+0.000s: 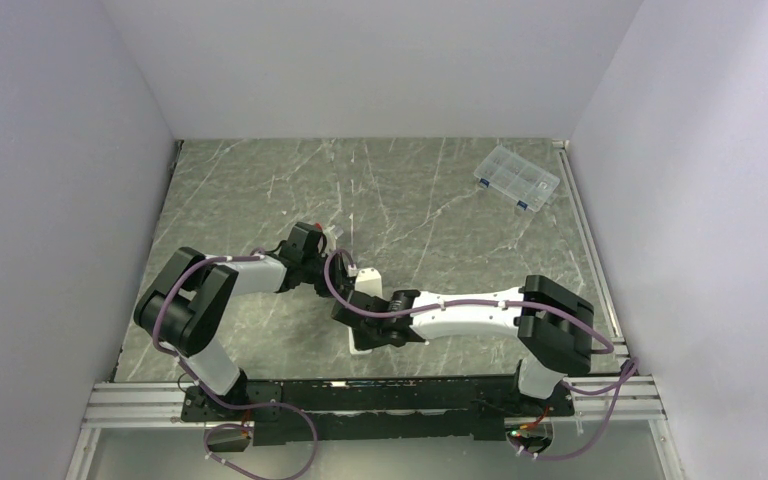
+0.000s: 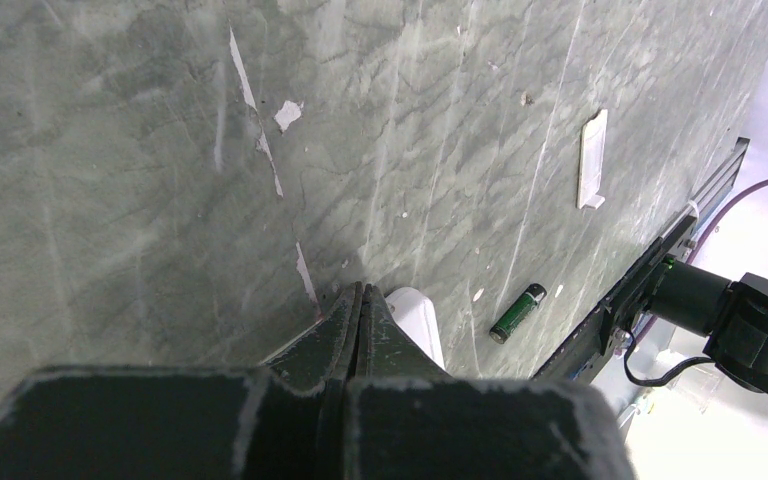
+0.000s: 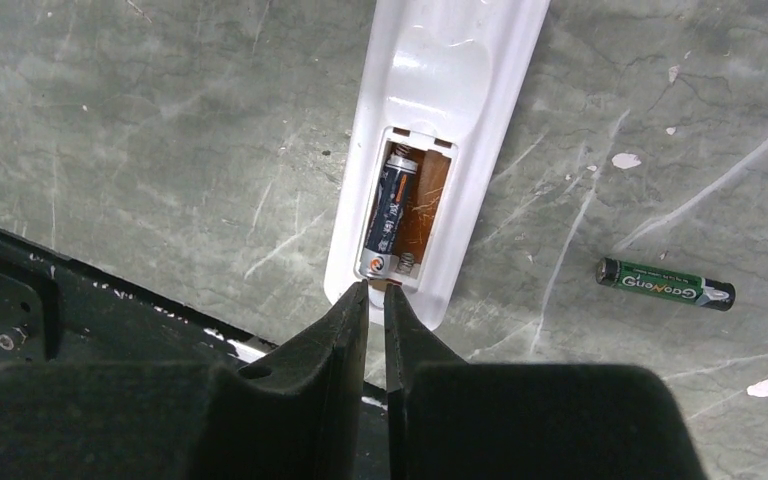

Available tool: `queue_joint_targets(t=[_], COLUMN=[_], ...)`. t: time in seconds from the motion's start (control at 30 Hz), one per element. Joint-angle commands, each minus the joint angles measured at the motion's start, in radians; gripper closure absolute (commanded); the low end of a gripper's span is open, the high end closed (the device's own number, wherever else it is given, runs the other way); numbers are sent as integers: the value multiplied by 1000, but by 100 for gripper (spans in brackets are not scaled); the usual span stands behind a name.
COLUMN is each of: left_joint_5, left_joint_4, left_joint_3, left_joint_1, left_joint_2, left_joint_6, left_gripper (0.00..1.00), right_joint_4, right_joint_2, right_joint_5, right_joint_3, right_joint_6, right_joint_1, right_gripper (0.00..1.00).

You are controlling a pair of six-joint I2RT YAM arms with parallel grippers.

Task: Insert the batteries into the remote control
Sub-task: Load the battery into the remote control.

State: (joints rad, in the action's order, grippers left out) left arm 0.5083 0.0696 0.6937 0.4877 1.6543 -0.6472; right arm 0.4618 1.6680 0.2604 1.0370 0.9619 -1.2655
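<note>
Across the grey-green marbled surface we see both arms reaching in from the near edge, their wrists meeting close to the middle. At the far right corner, well apart from everything else, a clear compartmented box lies flat.

Nearer the arms, the remote control lies back up with its battery bay uncovered. The right claw hangs right at the near end of that bay. Its fingers are all but closed, with only a thin slit between them, and they hold nothing. From the wrist view, its tips cover the bay's near edge. The left claw is pressed fully together and empty, its tips low over the surface with one white end of the remote just behind them.

A small white sliver lies on the surface, well apart from the remote.

One battery sits in the bay's left slot; the slot beside it shows bare orange-brown. The loose battery lies on its side to the right of the remote, near but not touching.
</note>
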Motion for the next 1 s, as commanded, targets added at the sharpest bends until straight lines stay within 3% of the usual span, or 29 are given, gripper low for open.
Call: queue_joint_targets(t=[0.0, 0.57, 0.97], left_joint_5=[19, 24, 26], left_joint_4=[18, 20, 14], left_joint_3=[-6, -11, -14], left_joint_1=[1, 2, 1], left_joint_2=[-2, -1, -6], left_joint_6=[20, 22, 25], left_gripper=[100, 100, 100], right_joint_4=[-23, -40, -41], right_joint_2=[7, 25, 32], right_joint_5=[7, -3, -3], right_joint_3=[38, 41, 37], right_joint_6=[10, 6, 9], right_joint_1=[5, 15, 24], right_gripper=[86, 87, 96])
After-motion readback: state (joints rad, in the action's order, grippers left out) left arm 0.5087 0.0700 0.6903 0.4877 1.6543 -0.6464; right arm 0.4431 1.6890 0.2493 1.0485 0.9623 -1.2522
